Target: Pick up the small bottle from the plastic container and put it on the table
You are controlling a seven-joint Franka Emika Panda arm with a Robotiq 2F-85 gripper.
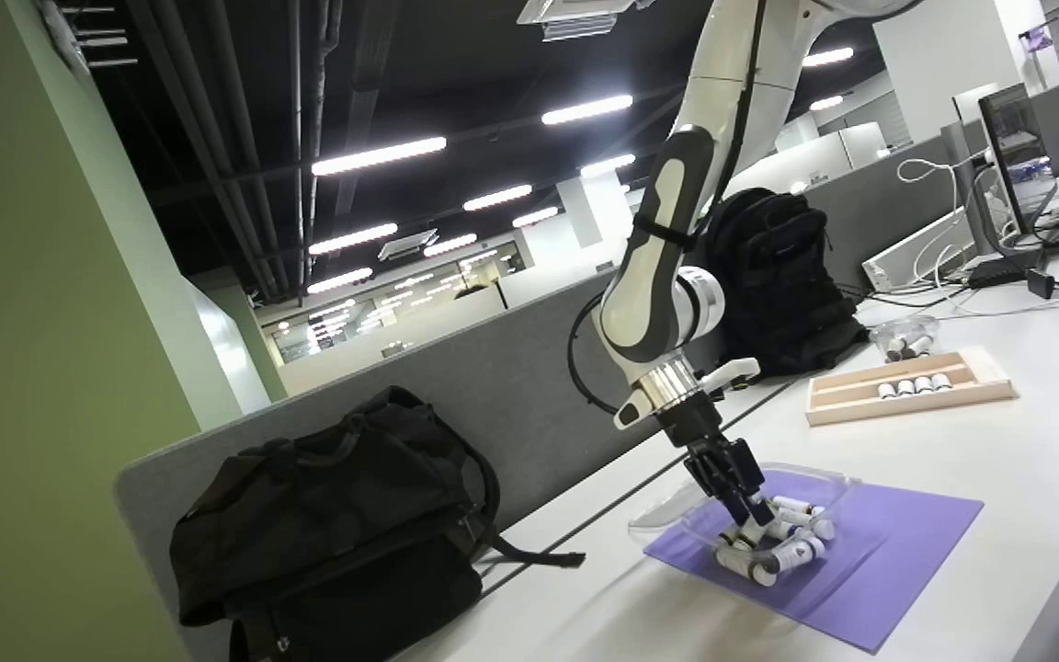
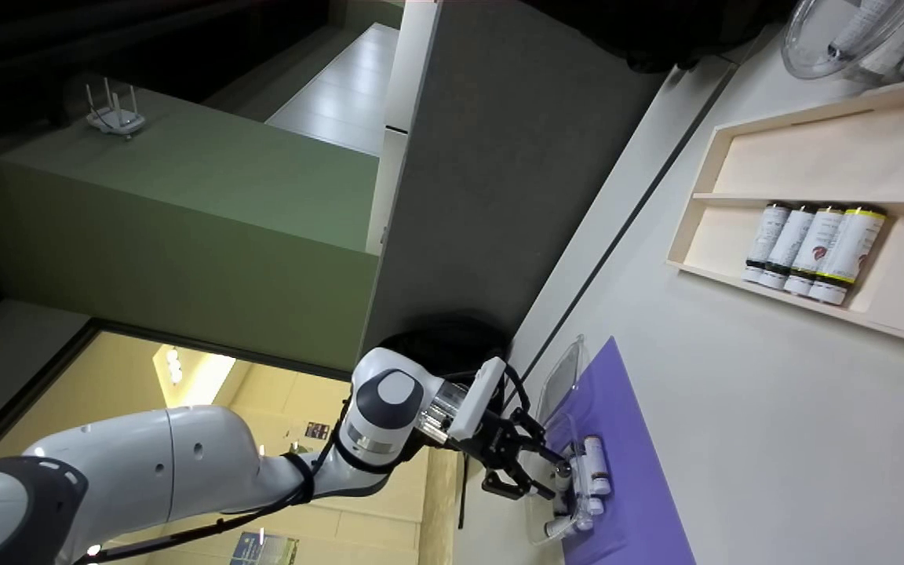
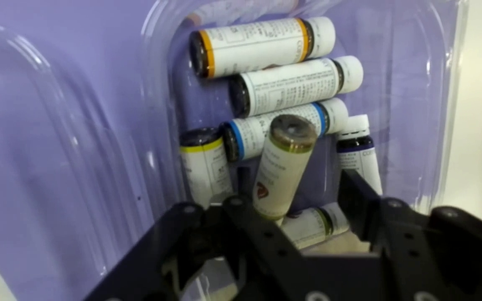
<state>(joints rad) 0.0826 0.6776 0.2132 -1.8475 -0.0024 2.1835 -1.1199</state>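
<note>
In the wrist view I am looking down at the gripper [image 3: 297, 179], and its fingers [image 3: 358, 196] are standing apart across the lower middle of the frame, not yet clamping anything. The olive-banded bottle [image 3: 285, 171] is sitting tilted between them, dark base up, inside the clear plastic container [image 3: 416, 104]. It is crowding the finger at the left of the gap; I am unable to tell whether they are touching, but space is showing on its right. Before closing, I am aiming to ease the gripper leftward in the frame, so both pads are meeting the label together rather than one pushing it over. Its raised end is overlapping the blue-banded bottle [image 3: 262, 131], so I am reckoning on a slow squeeze and a straight lift, watching that no neighbour is coming along.

In an exterior view the gripper is hanging right of lower centre, its tips reaching down among the other bottles [image 1: 798, 553], and the container is resting on the purple mat [image 1: 925, 542]. I am planning to lift well over the rim before going sideways, then to set the bottle on the white counter [image 1: 1053, 450], beyond the mat.

In an exterior view the fingers are showing parted, low in the middle of the frame. A lid-like clear panel [image 2: 563, 380] is sitting just above them, so I am keeping my intended path away from it.
</note>
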